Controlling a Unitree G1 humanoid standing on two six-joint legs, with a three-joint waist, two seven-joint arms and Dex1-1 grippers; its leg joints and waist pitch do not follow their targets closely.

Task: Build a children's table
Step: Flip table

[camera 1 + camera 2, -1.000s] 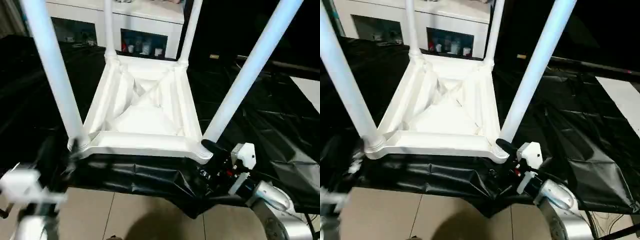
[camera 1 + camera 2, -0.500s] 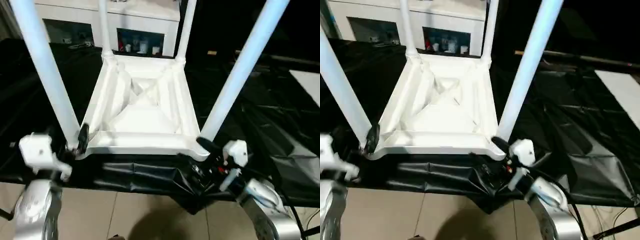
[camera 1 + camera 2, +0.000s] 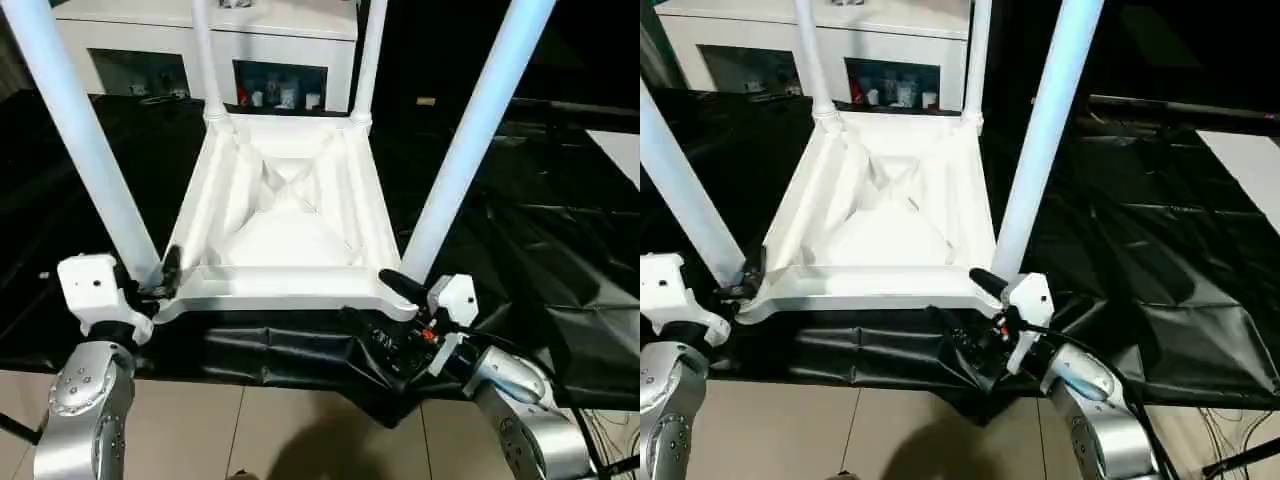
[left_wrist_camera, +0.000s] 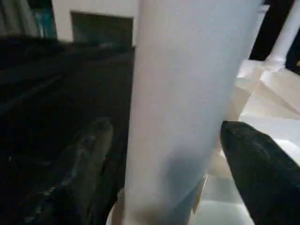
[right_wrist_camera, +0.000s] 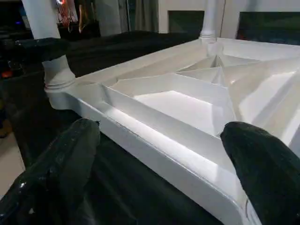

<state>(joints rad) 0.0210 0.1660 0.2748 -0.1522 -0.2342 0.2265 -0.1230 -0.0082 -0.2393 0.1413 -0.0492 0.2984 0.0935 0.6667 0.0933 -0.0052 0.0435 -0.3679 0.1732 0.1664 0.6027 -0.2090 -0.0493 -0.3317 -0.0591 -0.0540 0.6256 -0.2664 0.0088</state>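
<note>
I see the children's table (image 3: 285,215) lying upside down on black sheeting (image 3: 560,260), ribbed underside facing up, with all four legs standing upright in the corner sockets. The near left leg (image 3: 85,150) and near right leg (image 3: 470,140) rise steeply toward my head camera; the far left leg (image 3: 205,60) and far right leg (image 3: 370,60) stand at the back corners. Behind the table sits a white cabinet (image 3: 290,45) with glass doors and small items inside.

My left claw (image 4: 161,168) is at the near left corner, its jaws spread wide on either side of the base of the near left leg. In the left wrist view the leg fills the gap between the two black fingers (image 4: 255,164); I cannot tell whether either finger touches it.

My right claw (image 5: 159,154) is at the near right corner, jaws wide apart and holding nothing. In the right wrist view it looks across the ribbed underside, with the near edge of the table running between its fingers. One finger (image 3: 398,287) lies just beside the base of the near right leg.

The sheeting hangs over the front edge, above a tiled floor (image 3: 250,430)
</note>
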